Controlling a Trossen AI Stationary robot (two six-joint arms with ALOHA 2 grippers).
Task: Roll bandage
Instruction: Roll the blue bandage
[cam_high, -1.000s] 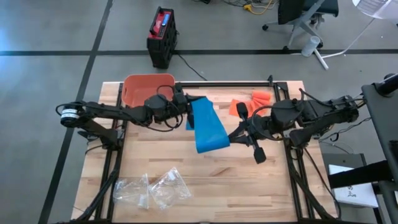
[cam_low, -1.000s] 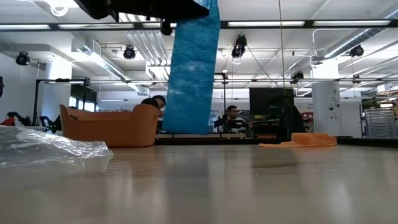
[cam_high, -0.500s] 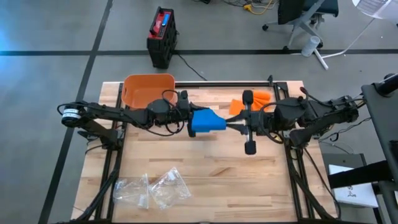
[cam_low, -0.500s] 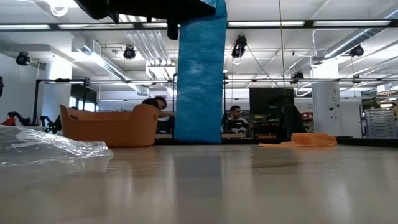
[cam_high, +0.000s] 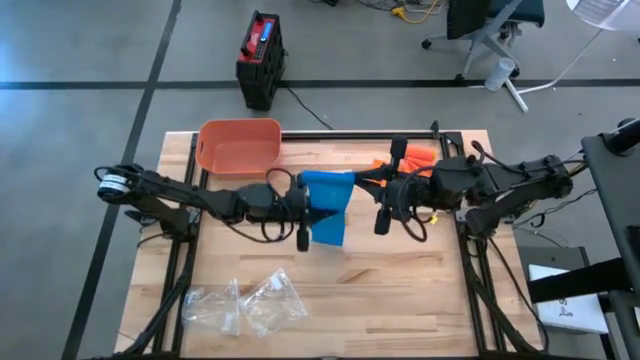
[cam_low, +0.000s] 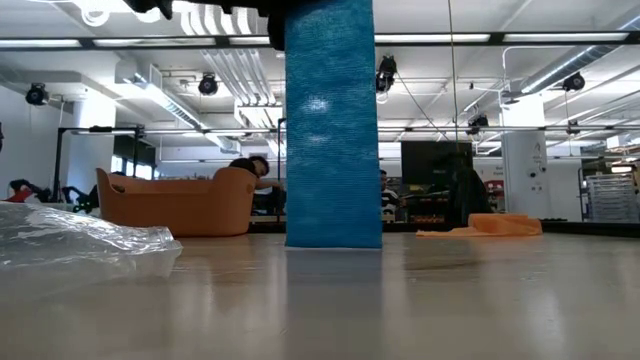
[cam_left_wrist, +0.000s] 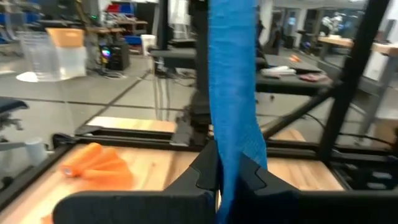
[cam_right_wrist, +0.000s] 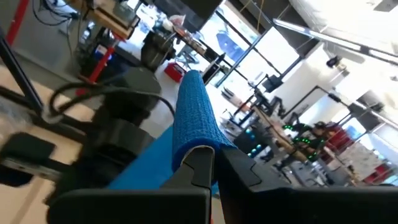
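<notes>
A blue bandage (cam_high: 325, 205) hangs as a flat strip between my two grippers over the middle of the table. In the low view the bandage (cam_low: 332, 130) hangs straight down, and its lower end (cam_low: 333, 244) reaches the table top. My left gripper (cam_high: 303, 205) is shut on it from the table's left. My right gripper (cam_high: 378, 192) is shut on it from the right. Both wrist views show the strip running out from between shut fingers. My left gripper pinches the bandage about midway down between its two fingers, coming level from the table's left. The strip hangs below the hold. My right gripper pinches the upper part at its right edge (cam_right_wrist: 198, 140) between its two fingers, coming level from the table's right. The bandage spans flat between the two holds.
An orange basket (cam_high: 238, 145) stands at the far left. Orange pieces (cam_high: 415, 157) lie at the far right behind my right gripper. Clear plastic bags (cam_high: 245, 300) lie near the front left edge. Bare wood (cam_high: 400, 290) lies at the front right.
My left gripper has gone toward the table's near edge, and my right gripper has gone toward the left and far side and has turned. The bandage, slanted and clear of the table before, now hangs straight and square to the low camera, with its lower end down at the table top.
</notes>
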